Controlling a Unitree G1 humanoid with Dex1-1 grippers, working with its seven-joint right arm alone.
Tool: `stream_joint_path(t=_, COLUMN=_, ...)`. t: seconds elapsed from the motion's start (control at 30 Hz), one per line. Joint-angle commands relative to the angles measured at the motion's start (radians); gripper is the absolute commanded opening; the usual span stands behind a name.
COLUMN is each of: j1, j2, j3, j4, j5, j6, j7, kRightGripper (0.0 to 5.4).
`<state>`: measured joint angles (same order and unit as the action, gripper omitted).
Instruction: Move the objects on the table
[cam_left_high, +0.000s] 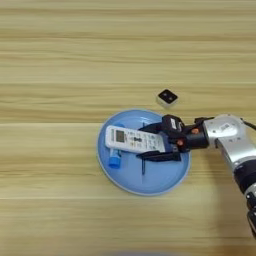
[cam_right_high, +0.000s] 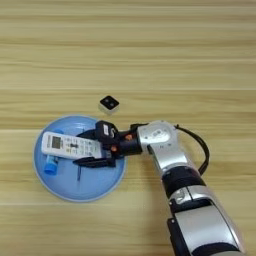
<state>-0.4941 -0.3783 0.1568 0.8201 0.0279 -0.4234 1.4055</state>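
Left eye view shows you the end effector (cam_left_high: 156, 142) pinching the remote's (cam_left_high: 134, 139) right end over the blue plate (cam_left_high: 150, 182); its long side runs left, away from your arm.

The table (cam_left_high: 128, 50) is viewed steeply from above by both eyes; plate (cam_right_high: 60, 192) and arm (cam_right_high: 165, 145) are shared.
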Motion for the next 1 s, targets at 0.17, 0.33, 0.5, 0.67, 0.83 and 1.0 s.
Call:
stream_joint_path(t=0.17, j1=-0.107, j2=0.003, j3=-0.104, j4=-0.088, j5=0.159, j6=0.079, j7=-0.006, kRightGripper=2.91)
stream_joint_path(t=0.33, j1=-0.165, j2=0.012, j3=-0.169, j4=-0.053, j5=0.199, j6=0.118, j7=-0.091, kRightGripper=2.90)
stream_joint_path(t=0.5, j1=-0.221, j2=0.004, j3=-0.222, j4=-0.005, j5=0.208, j6=0.123, j7=-0.169, kRightGripper=2.90)
stream_joint_path(t=0.67, j1=-0.270, j2=-0.022, j3=-0.261, j4=0.042, j5=0.200, j6=0.117, j7=-0.235, kRightGripper=2.90)
stream_joint_path(t=0.83, j1=-0.306, j2=-0.050, j3=-0.286, j4=0.087, j5=0.188, j6=0.103, j7=-0.280, kRightGripper=2.90)
stream_joint_path(t=1.0, j1=-0.325, j2=-0.086, j3=-0.301, j4=0.107, j5=0.177, j6=0.090, j7=-0.309, kRightGripper=2.90)
